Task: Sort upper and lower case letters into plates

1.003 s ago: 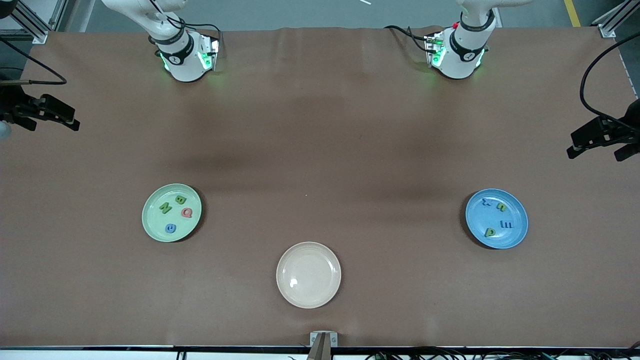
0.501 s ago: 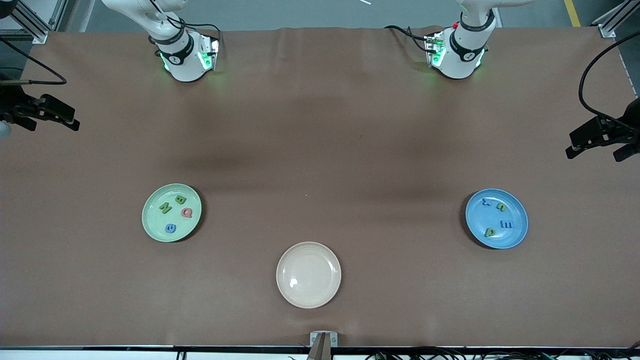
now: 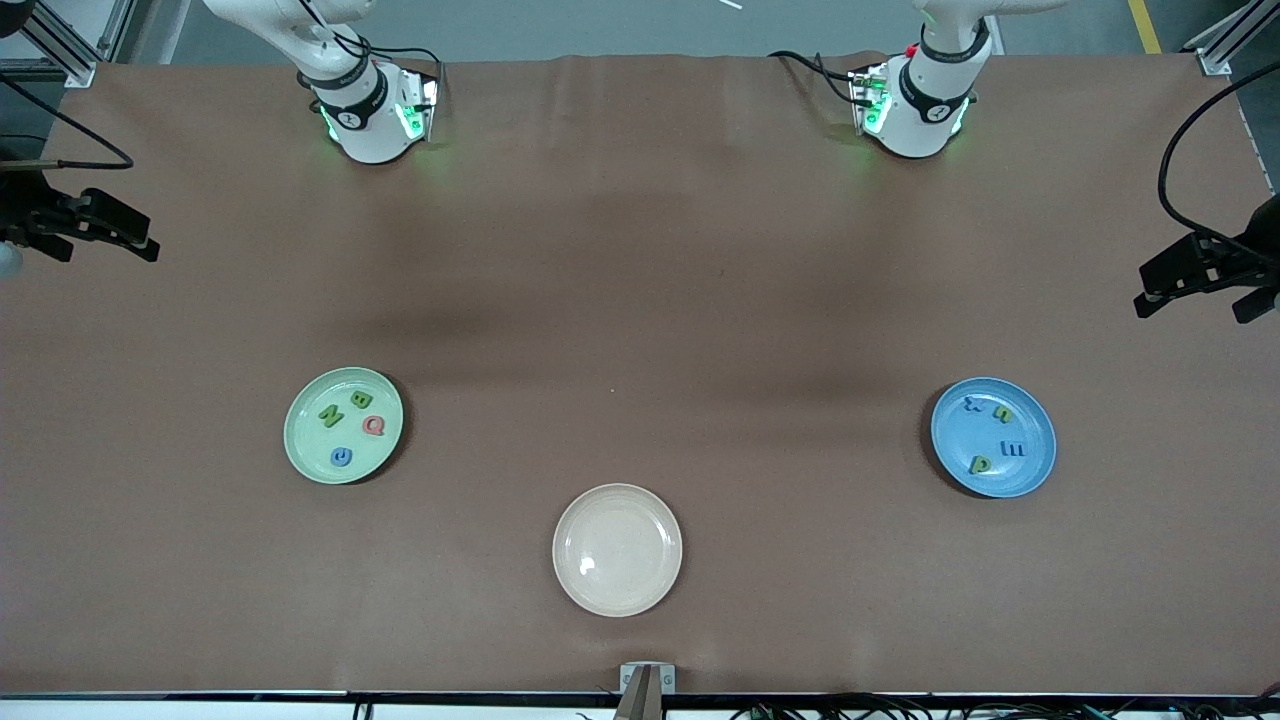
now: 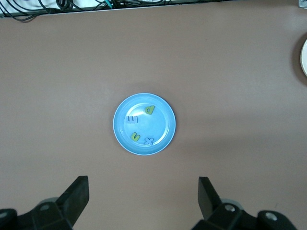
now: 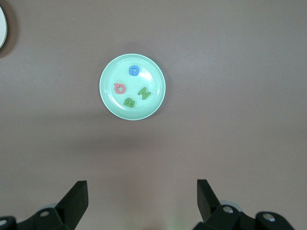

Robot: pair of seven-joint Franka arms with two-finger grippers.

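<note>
The pale mint plate [image 3: 308, 446] lies toward the right arm's end and holds a green N [image 3: 331, 414], a green B [image 3: 361, 400], a pink-red Q [image 3: 374, 425] and a blue letter [image 3: 342, 457]. The sky blue plate [image 3: 958, 440] lies toward the left arm's end and holds two blue letters [image 3: 1013, 449] and two green letters [image 3: 981, 464]. My left gripper [image 4: 143, 184] is open and empty, high above the table, with the blue plate [image 4: 163, 136] in its view. My right gripper [image 5: 141, 187] is open and empty, high above, with the mint plate [image 5: 149, 76] in its view.
An empty cream-beige plate [image 3: 617, 549] lies between the two plates, nearer to the front camera. My black grippers hang above both table ends [image 3: 85, 225] [image 3: 1200, 270]. Both arms' bases [image 3: 370, 110] [image 3: 915, 100] stand at the table's edge.
</note>
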